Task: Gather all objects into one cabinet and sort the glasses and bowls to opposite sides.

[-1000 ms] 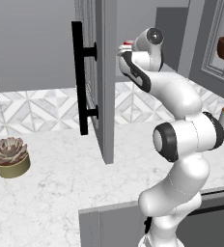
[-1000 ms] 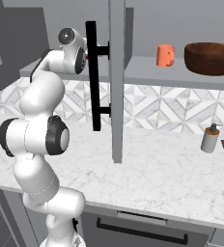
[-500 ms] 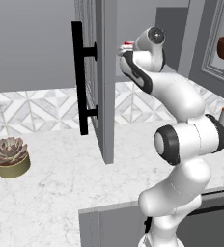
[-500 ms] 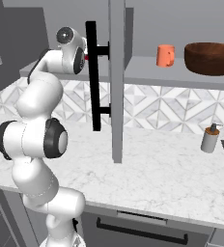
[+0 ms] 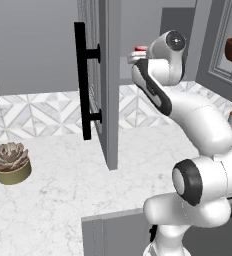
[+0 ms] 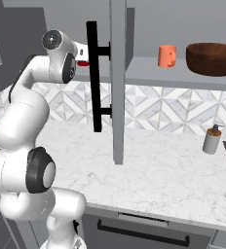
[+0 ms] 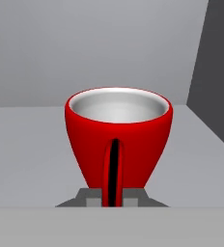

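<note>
While the red cup (image 7: 118, 137) sits upright, pinched by its handle between my gripper's (image 7: 113, 197) narrowly set fingers, it hangs just over a grey shelf (image 7: 32, 144) left of the open glass-paned door (image 5: 102, 75). I judge the thin handle grip the main risk: any swing could twist or drop it. Carrying it toward the orange cup (image 6: 167, 56) and wooden bowl (image 6: 213, 58), I could clip the door's edge.

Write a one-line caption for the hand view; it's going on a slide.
Gripper shut on the handle of a red cup, upright just above the grey cabinet shelf.
</note>
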Available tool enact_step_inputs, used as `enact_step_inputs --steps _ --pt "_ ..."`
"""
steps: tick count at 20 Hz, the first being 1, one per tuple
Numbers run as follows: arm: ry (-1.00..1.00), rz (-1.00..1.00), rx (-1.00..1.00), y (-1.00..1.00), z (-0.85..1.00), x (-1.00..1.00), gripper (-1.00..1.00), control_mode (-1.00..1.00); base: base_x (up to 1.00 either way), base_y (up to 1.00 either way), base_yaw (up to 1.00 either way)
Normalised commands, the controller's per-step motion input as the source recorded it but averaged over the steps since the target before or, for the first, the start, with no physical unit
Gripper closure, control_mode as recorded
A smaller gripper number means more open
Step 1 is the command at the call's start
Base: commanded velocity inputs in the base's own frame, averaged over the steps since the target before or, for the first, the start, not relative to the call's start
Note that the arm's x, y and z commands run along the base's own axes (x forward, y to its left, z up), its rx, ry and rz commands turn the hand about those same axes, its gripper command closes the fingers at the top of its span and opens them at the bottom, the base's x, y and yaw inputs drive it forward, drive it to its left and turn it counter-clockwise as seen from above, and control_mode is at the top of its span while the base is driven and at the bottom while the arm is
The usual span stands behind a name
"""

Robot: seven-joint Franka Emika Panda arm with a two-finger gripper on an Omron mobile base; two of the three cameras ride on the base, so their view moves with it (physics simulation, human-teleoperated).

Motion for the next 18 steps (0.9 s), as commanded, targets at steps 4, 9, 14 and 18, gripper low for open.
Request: enact_step_inputs --steps 4,9,14,18 --pt "-0.02 0.00 0.00 0.00 0.13 -1.00 1.00 -1.00 0.00 0.00 0.00" --pt "0.01 0.00 0.00 0.00 0.30 -0.96 1.00 -1.00 0.00 0.00 0.00" --pt "0.05 0.00 0.00 -0.01 0.34 -0.92 1.00 -1.00 0.00 0.00 0.00" --pt "0.06 0.01 0.00 0.00 0.04 -0.89 1.00 -1.00 0.00 0.00 0.00"
